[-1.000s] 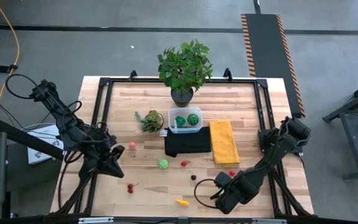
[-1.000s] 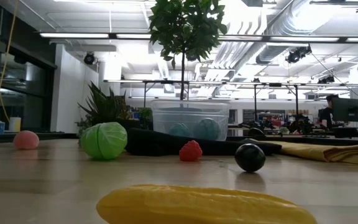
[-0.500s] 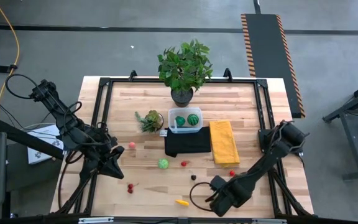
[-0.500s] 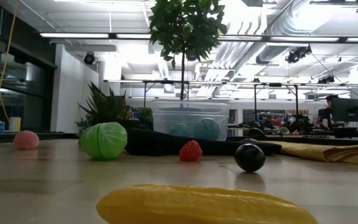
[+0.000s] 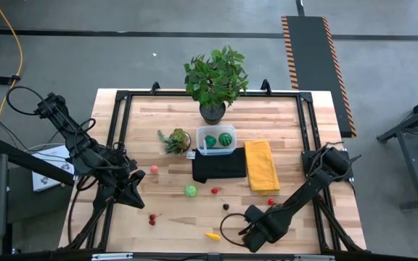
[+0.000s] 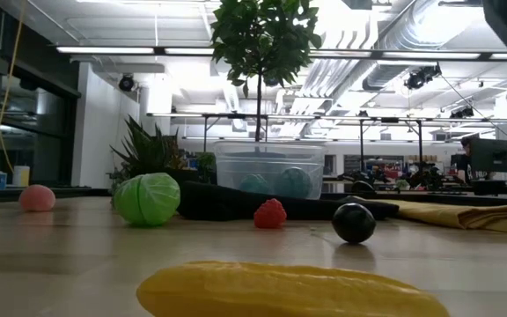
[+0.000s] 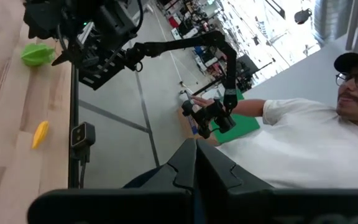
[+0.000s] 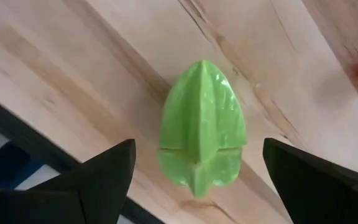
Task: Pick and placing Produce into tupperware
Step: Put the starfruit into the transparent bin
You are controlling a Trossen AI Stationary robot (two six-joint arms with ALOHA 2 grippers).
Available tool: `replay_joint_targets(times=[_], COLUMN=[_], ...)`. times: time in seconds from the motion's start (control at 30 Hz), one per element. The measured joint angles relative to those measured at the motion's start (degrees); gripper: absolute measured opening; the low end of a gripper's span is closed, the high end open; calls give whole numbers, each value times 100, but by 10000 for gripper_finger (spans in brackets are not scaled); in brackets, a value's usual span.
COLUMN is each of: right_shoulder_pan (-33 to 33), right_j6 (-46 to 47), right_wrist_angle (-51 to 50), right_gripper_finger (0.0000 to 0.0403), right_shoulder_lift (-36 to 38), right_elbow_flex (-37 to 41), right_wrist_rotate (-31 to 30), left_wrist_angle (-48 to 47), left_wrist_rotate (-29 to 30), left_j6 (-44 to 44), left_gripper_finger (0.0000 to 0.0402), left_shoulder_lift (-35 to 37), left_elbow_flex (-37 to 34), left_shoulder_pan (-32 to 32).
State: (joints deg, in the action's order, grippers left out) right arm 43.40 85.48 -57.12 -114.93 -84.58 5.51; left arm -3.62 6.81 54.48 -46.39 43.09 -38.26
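Light green, ridged, glossy leafy piece (image 8: 201,121) lies on wood between the spread right pincer (image 8: 197,180).

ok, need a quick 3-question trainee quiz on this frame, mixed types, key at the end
1. True or false: the tupperware holds two dark green striped balls.
2. What lies on the table between the right gripper's spread fingers? A) red berry B) light green piece C) yellow piece
3. Fill in: the left gripper, waiting at the table's left side, is ___ (open/shut).

Key: 1 true; 2 B; 3 shut.
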Motion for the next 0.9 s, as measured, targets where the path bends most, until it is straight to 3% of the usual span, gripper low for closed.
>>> replay_joint_targets(times=[0.9], right_shoulder_pan=[-105], right_j6=[-238], right_wrist_angle=[83], right_gripper_finger=[344], right_shoulder_lift=[-256], right_elbow_flex=[2], right_wrist_rotate=[-25], left_wrist_angle=[2], left_wrist_rotate=[2], left_j6=[7], left_gripper_finger=[1], left_shoulder_lift=[0], left_elbow_flex=[-2], left_shoulder_pan=[-2])
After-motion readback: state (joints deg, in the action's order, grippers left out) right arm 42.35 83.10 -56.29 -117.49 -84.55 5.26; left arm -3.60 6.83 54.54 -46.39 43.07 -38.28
